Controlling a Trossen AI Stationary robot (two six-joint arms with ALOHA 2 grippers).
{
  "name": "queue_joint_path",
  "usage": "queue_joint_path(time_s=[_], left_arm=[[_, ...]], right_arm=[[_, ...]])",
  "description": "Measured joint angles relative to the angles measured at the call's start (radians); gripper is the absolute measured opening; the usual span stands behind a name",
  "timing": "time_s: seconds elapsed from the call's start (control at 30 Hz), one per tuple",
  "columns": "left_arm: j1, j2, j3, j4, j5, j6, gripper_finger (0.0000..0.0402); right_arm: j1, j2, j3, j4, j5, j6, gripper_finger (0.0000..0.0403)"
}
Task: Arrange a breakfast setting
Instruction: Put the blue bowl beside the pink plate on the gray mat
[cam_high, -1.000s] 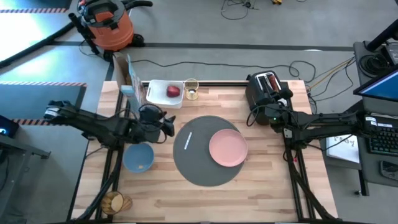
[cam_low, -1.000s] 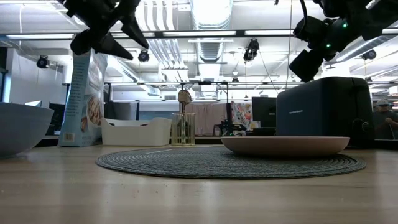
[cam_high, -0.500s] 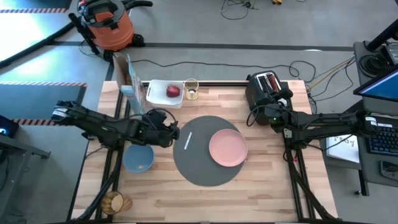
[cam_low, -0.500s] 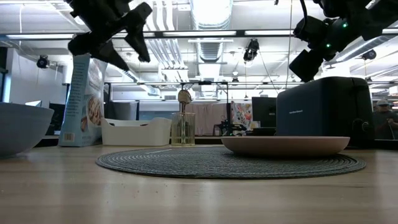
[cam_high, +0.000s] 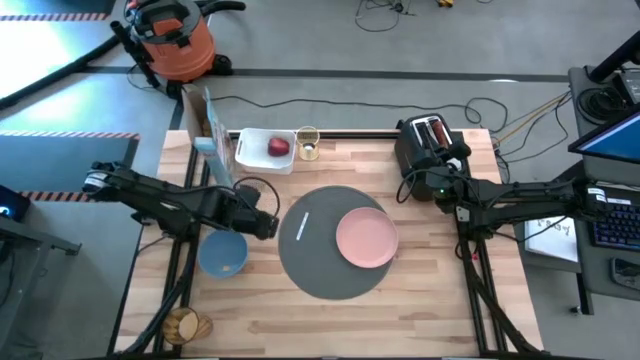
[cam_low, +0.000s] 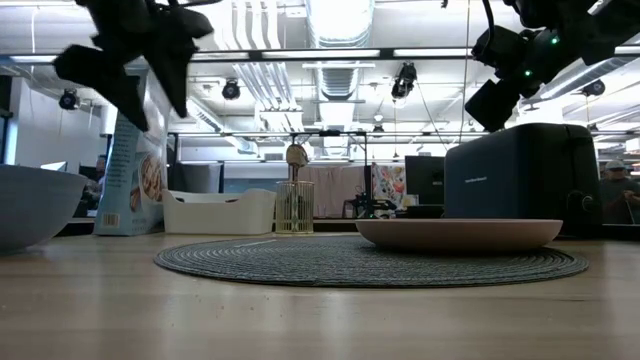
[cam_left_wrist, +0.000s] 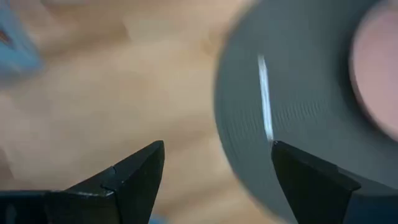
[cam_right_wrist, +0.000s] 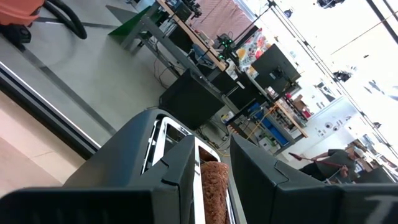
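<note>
Left gripper (cam_left_wrist: 214, 163) hangs with fingers spread, seemingly empty; right arm (cam_high: 520, 195) waits, extended.

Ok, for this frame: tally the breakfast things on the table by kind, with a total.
Mat: 1
Plate: 1
Bowl: 1
Knife: 1
Glass of orange drink: 1
Apple: 1
Toast slice, in the toaster: 1
Total: 7

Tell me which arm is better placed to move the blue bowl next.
Probably the left: its open pincer hangs just beside the blue bowl, while the right pincer waits near the toaster, across the mat.
</note>
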Motion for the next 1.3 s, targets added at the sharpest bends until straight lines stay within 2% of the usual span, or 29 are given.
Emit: queue_joint_path(time_s=[0.2,0.3,0.47,0.67,0.8,1.0,1.3], left_arm=[[-0.05,0.013,0.003,0.006,0.343,-0.031,0.028],[-0.083,0.03,0.003,0.008,0.423,-0.084,0.028],[-0.122,0.056,0.003,0.006,0.434,-0.16,0.028],[-0.134,0.123,-0.001,-0.036,0.442,-0.174,0.028],[-0.134,0.186,-0.006,-0.044,0.476,-0.149,0.028],[-0.134,0.253,0.002,-0.041,0.473,-0.065,0.0277],[-0.134,0.35,0.001,-0.048,0.47,-0.041,0.0225]], right_arm=[[0.0,0.0,0.0,0.0,0.0,0.0,0.0093],[0.0,0.0,0.0,0.0,0.0,0.0,0.0093],[0.0,0.0,0.0,0.0,0.0,0.0,0.0093],[0.0,0.0,0.0,0.0,0.0,0.0,0.0093],[0.0,0.0,0.0,0.0,0.0,0.0,0.0093],[0.0,0.0,0.0,0.0,0.0,0.0,0.0093],[0.0,0.0,0.0,0.0,0.0,0.0,0.0093]])
